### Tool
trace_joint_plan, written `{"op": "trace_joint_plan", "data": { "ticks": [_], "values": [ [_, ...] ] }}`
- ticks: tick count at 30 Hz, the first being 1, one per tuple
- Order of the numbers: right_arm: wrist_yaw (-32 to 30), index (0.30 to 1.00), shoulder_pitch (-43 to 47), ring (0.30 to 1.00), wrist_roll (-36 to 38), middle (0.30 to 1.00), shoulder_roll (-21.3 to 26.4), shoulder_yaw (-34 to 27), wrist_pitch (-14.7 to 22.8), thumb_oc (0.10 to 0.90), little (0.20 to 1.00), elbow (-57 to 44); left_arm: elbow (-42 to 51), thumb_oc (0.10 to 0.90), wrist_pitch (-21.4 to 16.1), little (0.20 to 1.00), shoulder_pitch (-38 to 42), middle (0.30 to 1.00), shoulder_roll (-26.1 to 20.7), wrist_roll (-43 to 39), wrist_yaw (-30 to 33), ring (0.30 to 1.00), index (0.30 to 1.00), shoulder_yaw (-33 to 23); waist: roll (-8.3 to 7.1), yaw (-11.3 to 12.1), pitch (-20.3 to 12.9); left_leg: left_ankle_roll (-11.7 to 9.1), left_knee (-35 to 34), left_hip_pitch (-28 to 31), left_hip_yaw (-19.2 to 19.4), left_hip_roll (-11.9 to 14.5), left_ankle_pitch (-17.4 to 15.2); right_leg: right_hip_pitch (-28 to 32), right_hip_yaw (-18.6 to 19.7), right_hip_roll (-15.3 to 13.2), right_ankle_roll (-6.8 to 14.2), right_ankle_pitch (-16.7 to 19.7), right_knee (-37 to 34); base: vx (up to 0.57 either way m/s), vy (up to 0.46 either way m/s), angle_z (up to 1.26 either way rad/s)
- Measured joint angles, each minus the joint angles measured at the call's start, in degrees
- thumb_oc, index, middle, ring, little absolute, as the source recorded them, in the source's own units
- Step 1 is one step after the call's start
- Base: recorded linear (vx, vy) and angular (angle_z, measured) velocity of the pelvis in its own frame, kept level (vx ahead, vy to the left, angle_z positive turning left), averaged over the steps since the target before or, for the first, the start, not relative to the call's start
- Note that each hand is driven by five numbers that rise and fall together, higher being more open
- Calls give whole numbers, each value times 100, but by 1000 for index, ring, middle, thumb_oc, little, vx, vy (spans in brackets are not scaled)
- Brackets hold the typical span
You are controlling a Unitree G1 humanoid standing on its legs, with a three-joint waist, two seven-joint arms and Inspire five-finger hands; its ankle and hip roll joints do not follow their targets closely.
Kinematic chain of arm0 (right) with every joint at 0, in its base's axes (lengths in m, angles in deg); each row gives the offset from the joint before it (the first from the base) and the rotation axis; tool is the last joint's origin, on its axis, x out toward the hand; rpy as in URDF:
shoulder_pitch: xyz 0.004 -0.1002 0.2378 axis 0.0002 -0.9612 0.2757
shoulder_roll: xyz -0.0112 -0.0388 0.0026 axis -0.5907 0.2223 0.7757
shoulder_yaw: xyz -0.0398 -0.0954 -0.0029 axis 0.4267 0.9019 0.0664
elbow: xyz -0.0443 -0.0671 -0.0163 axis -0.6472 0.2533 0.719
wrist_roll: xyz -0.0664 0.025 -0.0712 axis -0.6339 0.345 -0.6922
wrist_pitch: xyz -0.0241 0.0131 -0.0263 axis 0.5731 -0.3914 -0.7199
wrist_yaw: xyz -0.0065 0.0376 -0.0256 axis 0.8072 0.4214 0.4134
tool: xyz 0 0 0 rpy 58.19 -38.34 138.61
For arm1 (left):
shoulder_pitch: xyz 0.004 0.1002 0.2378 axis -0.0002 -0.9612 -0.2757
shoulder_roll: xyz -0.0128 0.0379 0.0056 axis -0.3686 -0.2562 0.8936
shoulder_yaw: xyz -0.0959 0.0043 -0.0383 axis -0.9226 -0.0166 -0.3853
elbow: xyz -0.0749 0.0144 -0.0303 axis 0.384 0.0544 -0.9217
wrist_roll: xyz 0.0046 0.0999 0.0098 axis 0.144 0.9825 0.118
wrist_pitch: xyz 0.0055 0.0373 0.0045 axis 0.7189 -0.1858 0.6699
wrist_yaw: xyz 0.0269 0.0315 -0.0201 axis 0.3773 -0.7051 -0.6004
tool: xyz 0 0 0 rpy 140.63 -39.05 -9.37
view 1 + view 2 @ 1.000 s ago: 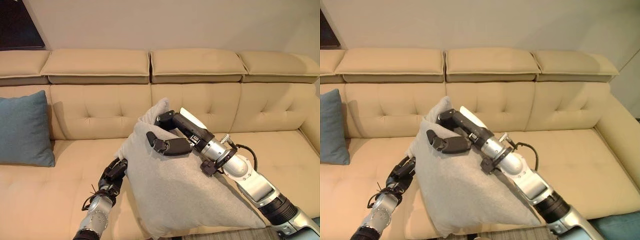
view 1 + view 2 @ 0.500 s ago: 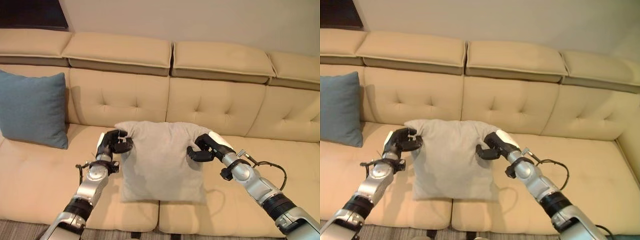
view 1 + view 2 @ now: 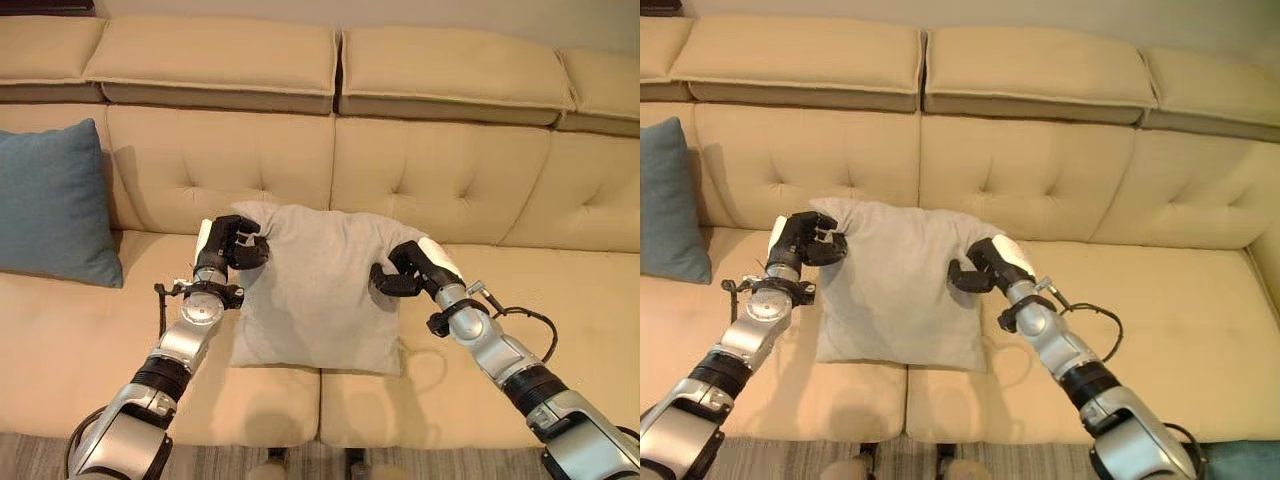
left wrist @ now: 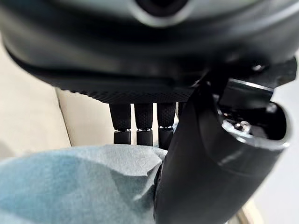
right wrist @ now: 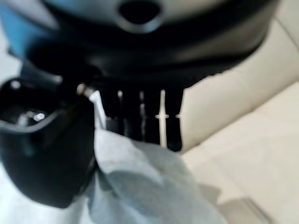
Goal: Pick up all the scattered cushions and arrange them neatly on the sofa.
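The grey cushion (image 3: 315, 290) is matt woven cloth, creased where the left hand (image 3: 232, 245) and right hand (image 3: 405, 272) pinch it. The fingers (image 4: 144, 123) are matt black with stippled pads. Beyond them, the sofa (image 3: 430, 170) looks like smooth, tufted, faintly sheened leather.

A blue cushion (image 3: 52, 205) is propped against the beige sofa's (image 3: 560, 290) tufted backrest.

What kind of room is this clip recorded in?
Most likely a living room or a lounge set. A long beige sofa with tufted backrests spans the view, a blue cushion leans against its back, and both hands, left hand and right hand, hold a grey cushion on the seat.
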Motion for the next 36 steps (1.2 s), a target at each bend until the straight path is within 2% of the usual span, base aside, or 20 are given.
{"op": "trace_joint_plan", "data": {
  "ticks": [3, 6, 14, 16, 17, 20, 21, 22, 23, 25, 26, 27, 28, 29, 30, 31, 32, 33, 34, 36],
  "values": [
    [-104, 300, 386, 300, 11, 300, -11, 95, -24, 400, 300, 384, -76, 400, 0, 300, 344, 300, 12, 197, 207, 300, 300, 230, 81, 26, 85, 12, 2, -242, -40, -7, 81, -219, -17, -4, 10, 68, 1, -90, 10, 6],
    [-413, 300, 1392, 300, 135, 300, -3, 240, -92, 400, 300, 949, -762, 400, 1, 300, 1394, 300, 99, 226, 549, 300, 300, 584, 247, 33, 230, 21, 1, -637, -58, -33, 210, -607, -16, -27, 28, 207, 1, -27, 12, 3],
    [-1228, 300, 2928, 300, 222, 300, 92, 376, -172, 400, 300, 1225, -1245, 400, -144, 300, 2901, 300, 77, -40, 1139, 300, 300, 531, 260, 11, 335, 18, 2, -944, 152, -44, 260, -999, 171, -48, 25, 276, 3, 20, 22, -11],
    [-1429, 300, 3136, 300, 258, 300, 93, 375, -171, 400, 300, 1225, -1306, 668, -269, 702, 3127, 702, 7, -58, 1233, 702, 702, 498, 258, -14, 336, 17, 3, -961, 201, -44, 260, -1036, 226, -46, 23, 277, 4, 6, 32, -12],
    [-1548, 900, 3288, 900, 259, 900, 68, 373, -169, 800, 900, 1225, -1383, 800, -312, 900, 3313, 900, -62, -46, 1297, 900, 900, 489, 258, -51, 336, 17, 5, -1003, 216, -43, 259, -1091, 296, -47, 15, 283, 4, 10, 21, -10],
    [-1808, 900, 3406, 900, 406, 900, -138, 349, -151, 800, 900, 1239, -1601, 800, -425, 900, 3539, 900, -41, -44, 1467, 900, 900, 431, 227, -134, 354, -50, 239, -1143, 269, -72, 192, -1121, 321, -87, -20, 308, 6, 9, 3, 0],
    [-1930, 900, 3484, 900, 483, 900, -225, 323, -111, 800, 900, 1448, -1897, 800, -479, 900, 3726, 900, 24, -20, 1496, 900, 900, 465, 63, -171, 432, -45, 718, -1529, 289, -241, -51, -1126, 387, -238, -59, 339, 12, 14, -3, 3],
    [-1953, 900, 3620, 900, 575, 900, -366, 332, -119, 800, 900, 1703, -2256, 800, -475, 900, 3874, 900, 67, -17, 1486, 900, 900, 513, -7, -163, 473, 21, 438, -1410, 297, -257, 134, -1155, 481, -271, -56, 337, 12, 16, 4, -9],
    [-1950, 900, 3641, 900, 657, 900, -425, 343, -132, 800, 900, 1703, -2505, 800, -378, 900, 3943, 900, 69, 0, 1477, 900, 900, 624, 88, -182, 461, -2, -50, -1130, 288, -142, 462, -1203, 478, -185, -48, 331, 9, 2, 8, -20],
    [-1902, 900, 3632, 900, 687, 900, -441, 416, -170, 800, 900, 1696, -2786, 800, -104, 900, 3988, 900, 130, 194, 1283, 900, 900, 684, 116, -259, 513, 32, -2, -1165, 242, -114, 412, -1258, 451, -160, 8, 379, 24, 11, -8, -11],
    [-1839, 900, 3629, 900, 704, 900, -433, 464, -170, 800, 900, 1753, -2981, 800, 10, 900, 3986, 900, 209, 414, 1213, 900, 900, 826, 190, -207, 566, 42, 0, -1160, 214, -52, 419, -1475, 468, -112, 22, 366, 385, 16, -12, -31],
    [-1839, 900, 3639, 900, 708, 900, -425, 468, -154, 800, 900, 1744, -3041, 800, 56, 900, 3983, 900, 234, 646, 1194, 900, 900, 964, 365, -153, 667, 101, 0, -1127, 173, 80, 461, -1860, 445, -7, 87, 209, 904, 13, -10, -28],
    [-1839, 900, 3641, 900, 716, 900, -410, 472, -142, 800, 900, 1745, -3056, 800, 102, 900, 3985, 900, 289, 851, 1209, 900, 900, 996, 483, -191, 721, 99, 0, -1115, 173, 67, 462, -1730, 373, -11, 86, 127, 500, 0, 0, 0],
    [-1833, 900, 3652, 900, 734, 900, -419, 493, -140, 800, 900, 1783, -3133, 800, 121, 900, 4022, 900, 317, 1146, 1185, 900, 900, 1046, 420, -234, 718, 81, 5, -1068, 221, -118, 446, -1292, 411, -234, 69, 912, -50, 4, -16, 27],
    [-1833, 900, 3690, 900, 751, 900, -433, 486, -138, 800, 900, 1813, -3123, 800, 143, 900, 4029, 900, 313, 1268, 1174, 900, 900, 1002, 397, -230, 733, 29, 83, -1067, 221, -172, 393, -1258, 440, -296, 108, 803, -36, 3, -26, 30],
    [-1839, 900, 3757, 900, 814, 900, -476, 480, -138, 800, 900, 1880, -3113, 800, 147, 900, 4029, 900, 297, 1429, 1164, 900, 900, 881, 321, -216, 793, -115, 999, -1539, 224, -262, 68, -1242, 440, -430, 69, 838, -25, 5, -27, 13],
    [-1822, 900, 3754, 900, 869, 900, -519, 430, -139, 800, 900, 1906, -3143, 800, 143, 900, 4034, 900, 252, 1541, 1170, 900, 900, 893, 112, -154, 851, 57, 1179, -1736, 318, -352, 111, -1226, 496, -562, 59, 848, -26, 7, -36, -1],
    [-1781, 900, 3762, 900, 898, 900, -519, 427, -138, 800, 900, 1880, -3221, 800, 199, 900, 4032, 900, 225, 1580, 1172, 900, 900, 908, 119, -142, 820, 166, 100, -1303, 322, -271, 417, -1227, 488, -531, 58, 843, -26, 0, 0, 0],
    [-1756, 900, 3803, 900, 919, 900, -455, 424, -107, 800, 900, 1829, -3218, 800, 250, 900, 4079, 900, 175, 1585, 1177, 900, 900, 879, 233, -223, 813, 95, -81, -1151, 291, -90, 955, -1236, 478, -431, 70, 834, -24, 6, -22, -18],
    [-1672, 900, 3764, 900, 936, 900, -442, 369, -88, 800, 900, 1767, -3230, 800, 284, 900, 4076, 900, 168, 1555, 1217, 900, 900, 570, 320, -143, 873, 87, -37, -1090, 197, 235, 857, -1862, 373, -163, 166, 652, 961, 9, -16, -40]
  ]
}}
